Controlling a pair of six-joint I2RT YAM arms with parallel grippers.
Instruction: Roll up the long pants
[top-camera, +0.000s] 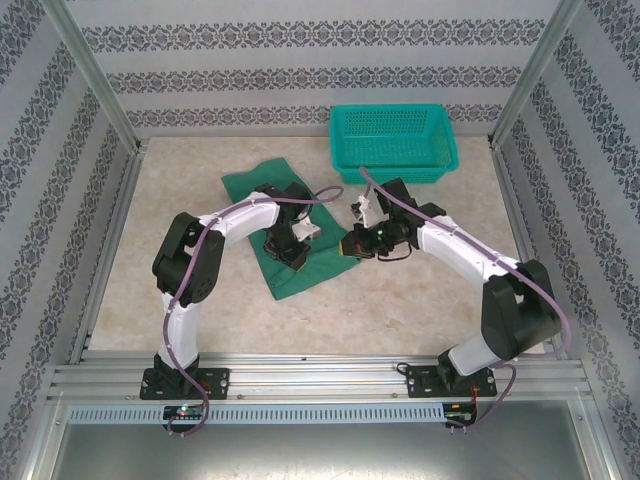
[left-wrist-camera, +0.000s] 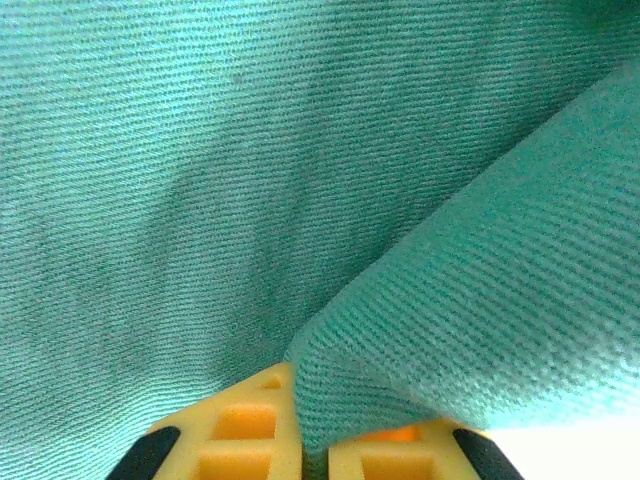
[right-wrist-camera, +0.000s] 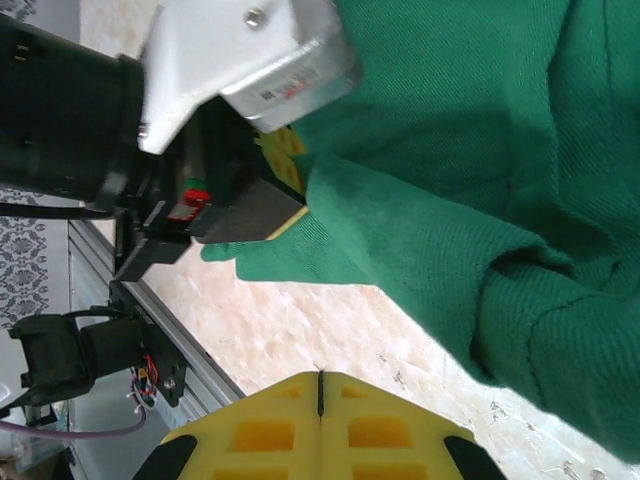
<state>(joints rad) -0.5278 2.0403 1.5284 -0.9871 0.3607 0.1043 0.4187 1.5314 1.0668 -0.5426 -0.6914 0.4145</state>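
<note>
**Top view, read left to right.** Left two-finger gripper (top-camera: 288, 248): its yellow fingers pinch a raised fold of the long pants (top-camera: 248, 192), a plain dark green strip of soft cloth. The left wrist view shows cloth wedged between the 2 fingers.

The pants lie on the beige stone-patterned table (top-camera: 430, 300), left of centre. Their long axis runs diagonally from far left to near right, and the left gripper grips them toward the near end.

Right two-finger gripper (right-wrist-camera: 320, 395): its 2 fingers are pressed together on nothing. It hangs above bare table just beside the cloth's right edge, pointing toward the left gripper.

Teal plastic mesh basket (top-camera: 392, 172): far right, apart from the cloth.

Judgement: the roll must travel along the diagonal axis, away from the pinched end. The left arm is nearer and engaged. The right would first have to spread its fingers and take the adjacent edge.
</note>
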